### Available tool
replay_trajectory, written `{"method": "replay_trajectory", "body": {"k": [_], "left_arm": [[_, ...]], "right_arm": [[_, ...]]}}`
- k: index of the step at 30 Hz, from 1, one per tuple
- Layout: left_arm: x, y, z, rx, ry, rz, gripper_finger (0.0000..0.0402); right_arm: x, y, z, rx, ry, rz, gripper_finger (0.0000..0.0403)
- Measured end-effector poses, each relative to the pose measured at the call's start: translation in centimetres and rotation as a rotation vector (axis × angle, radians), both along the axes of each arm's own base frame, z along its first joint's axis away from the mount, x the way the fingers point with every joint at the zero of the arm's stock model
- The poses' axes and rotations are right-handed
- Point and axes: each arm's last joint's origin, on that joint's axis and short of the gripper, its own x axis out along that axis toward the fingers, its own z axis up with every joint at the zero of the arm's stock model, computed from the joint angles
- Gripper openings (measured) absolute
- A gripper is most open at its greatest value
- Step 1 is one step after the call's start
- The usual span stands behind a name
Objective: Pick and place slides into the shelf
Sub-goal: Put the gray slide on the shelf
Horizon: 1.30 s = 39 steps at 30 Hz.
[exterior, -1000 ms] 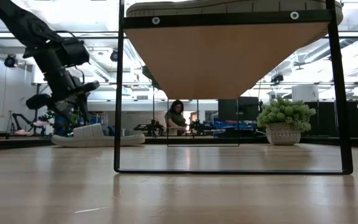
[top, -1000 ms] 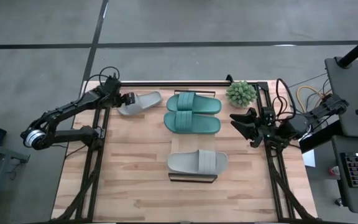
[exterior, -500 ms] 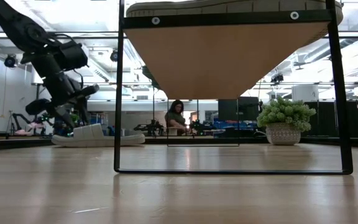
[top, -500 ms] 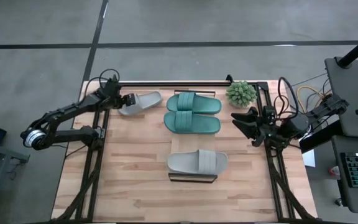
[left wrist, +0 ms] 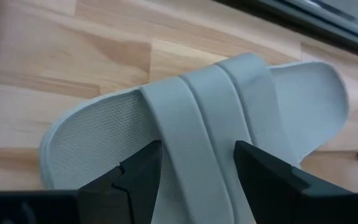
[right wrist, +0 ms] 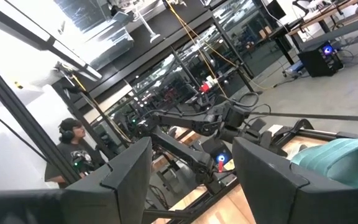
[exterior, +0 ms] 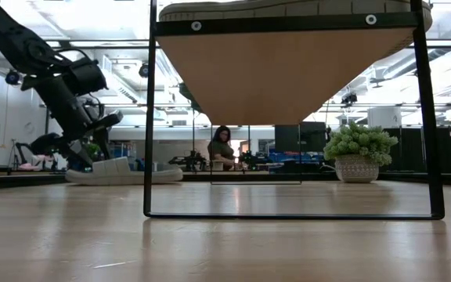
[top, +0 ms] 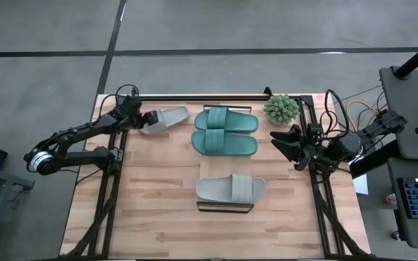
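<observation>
A light grey slide [top: 164,119] lies flat on its sole near the table's far left corner, also in the left wrist view [left wrist: 191,124] and the low view [exterior: 124,171]. My left gripper [top: 147,118] is open just over the slide's left end. Its fingers stand on either side of the wide strap [left wrist: 194,118]. A second grey slide [top: 230,189] rests on the shelf [top: 225,207] near the table's middle. Two dark teal slides [top: 226,119] [top: 224,143] lie side by side on the shelf. My right gripper [top: 285,145] waits open at the right edge.
A potted plant [top: 281,109] stands at the far right, beside the teal slides. In the low view the shelf's dark frame [exterior: 149,117] and plank underside [exterior: 288,70] fill the near middle. A person [exterior: 223,149] sits in the room beyond the table. Bare wood lies at the near left [top: 151,210].
My left gripper has sunk slightly, staying open over the grey slide. The slide has kept its place.
</observation>
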Motion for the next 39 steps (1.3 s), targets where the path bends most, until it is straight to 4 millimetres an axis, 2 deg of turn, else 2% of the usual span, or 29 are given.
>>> {"method": "replay_trajectory", "body": {"k": [9,16,23,39], "left_arm": [[0.2,0.3,0.2,0.06,-0.022,-0.031,0.0189],[0.0,-0.1,-1.0,0.091,-0.047,-0.035,0.0189],[-0.1,-0.6,-2.4,0.175,-0.183,-0.09,0.0189],[-0.4,-1.2,-3.2,0.243,-0.232,-0.112,0.0188]], "right_arm": [[0.0,0.0,0.0,0.0,0.0,0.0,0.0215],[0.0,0.0,0.0,0.0,0.0,0.0,0.0215],[0.0,0.0,0.0,0.0,0.0,0.0,0.0215],[0.0,0.0,0.0,0.001,-0.002,0.0,0.0215]]}}
